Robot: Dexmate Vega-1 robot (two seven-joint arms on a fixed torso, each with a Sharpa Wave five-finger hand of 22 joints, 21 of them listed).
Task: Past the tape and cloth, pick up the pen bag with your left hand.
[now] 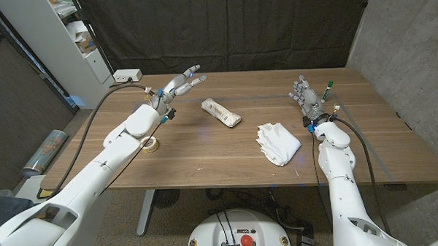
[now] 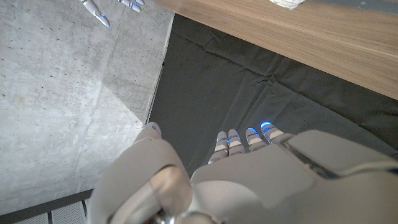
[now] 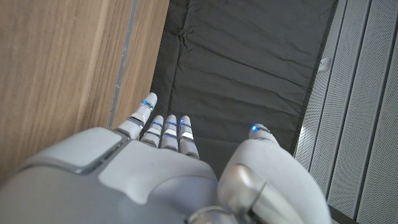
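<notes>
Tape (image 1: pixel 152 144): a small roll on the counter (image 1: pixel 206 167), tucked beside and partly under the left forearm, nearer the robot than the left robot hand; a low sweep of that arm could knock it.
Left robot hand (image 1: pixel 180 86): raised over the counter's far left part, fingers spread and holding nothing.
Pen bag (image 1: pixel 221 113): lies slantwise on the counter, just to the right of the left robot hand and a little nearer the robot; nothing touches it.
Risk at the bag: it is long and lies at an angle, so fingers closing across one end could tip or spin it instead of lifting it.
Cloth (image 1: pixel 278 143): a crumpled white heap between the bag and the right arm; overshooting the bag could drag it.
Right robot hand (image 1: pixel 306 95): upright, fingers apart, empty, well apart from the bag.
</notes>
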